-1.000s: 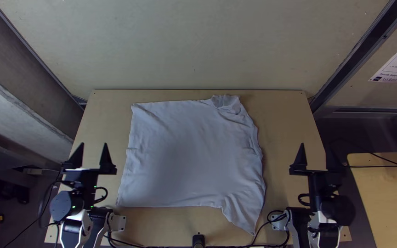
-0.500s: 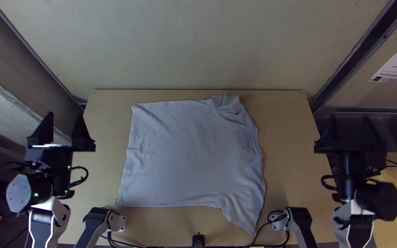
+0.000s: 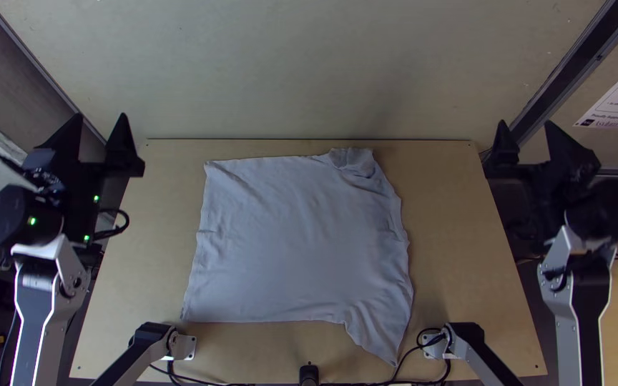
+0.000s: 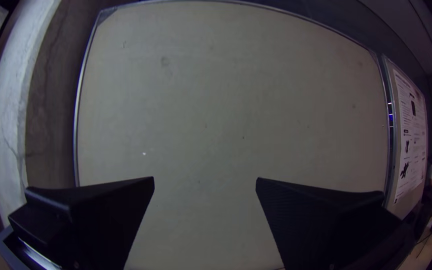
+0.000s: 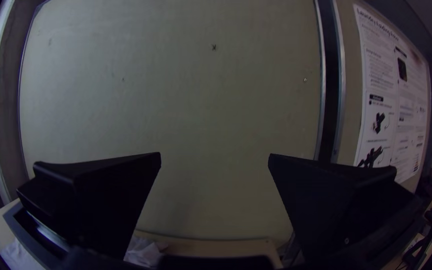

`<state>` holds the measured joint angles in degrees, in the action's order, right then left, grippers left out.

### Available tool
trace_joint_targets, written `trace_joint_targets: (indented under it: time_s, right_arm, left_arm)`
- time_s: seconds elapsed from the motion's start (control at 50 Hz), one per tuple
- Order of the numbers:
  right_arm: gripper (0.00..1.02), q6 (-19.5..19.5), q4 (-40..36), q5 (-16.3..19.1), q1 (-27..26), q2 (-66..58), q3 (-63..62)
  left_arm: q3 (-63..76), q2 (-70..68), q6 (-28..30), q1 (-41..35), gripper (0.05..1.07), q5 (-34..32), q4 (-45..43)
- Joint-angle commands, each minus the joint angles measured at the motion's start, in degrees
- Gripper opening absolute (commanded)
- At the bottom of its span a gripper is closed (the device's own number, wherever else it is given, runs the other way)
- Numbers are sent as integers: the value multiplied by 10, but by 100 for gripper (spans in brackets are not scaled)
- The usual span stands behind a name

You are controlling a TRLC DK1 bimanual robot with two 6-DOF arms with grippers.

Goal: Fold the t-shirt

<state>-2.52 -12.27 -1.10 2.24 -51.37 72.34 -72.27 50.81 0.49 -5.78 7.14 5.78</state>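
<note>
T-shirt, pale (image 3: pixel 295 243), spread in a single broad layer on the light wooden table (image 3: pixel 459 214). The garment lies across the table's middle, reaching from close to the far edge down toward the near edge; it rests directly on the wood, not in a container. A bunched corner (image 3: pixel 352 160), collar or sleeve (one cannot tell which), lies near the table's far edge. A sleeve-like flap (image 3: pixel 379 330) points toward the near edge, right of the table's centre line.

Left gripper (image 3: pixel 101 123): above the table's far left corner as the onlooker sees it from overhead, its fingers (image 4: pixel 108 215) set wide with nothing between them. Right gripper (image 3: pixel 526 129): by the table's far right corner, its fingers (image 5: pixel 113 200) likewise wide and bare.

Handling, as judged: the cloth should prove light, limp and not fragile, with low resistance to bending; it will probably sag between grasp points and may slide over the wood if dragged. Suitable holds are the outer corners on the table's left side, where the edge lies fairly straight. The bunched corner is a poorer hold, since a pinch there could gather several layers; smoothing it and the flap first would favour an even fold.
</note>
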Motion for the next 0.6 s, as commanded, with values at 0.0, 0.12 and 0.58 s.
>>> trace_joint_targets:
  time_s: [0.0, 0.12, 0.58]
  right_arm:
    - [99, 21, -23, -5, 4, -48, 48]
    - [99, 37, -39, -5, 4, -101, 85]
    - [99, 98, -118, -1, 42, -318, 197]
  left_arm:
    - [-40, 39, -37, -4, 103, 4, 17]
    - [-70, 79, -42, -12, 103, 4, 47]
    - [-131, 252, -70, 3, 103, 9, 106]
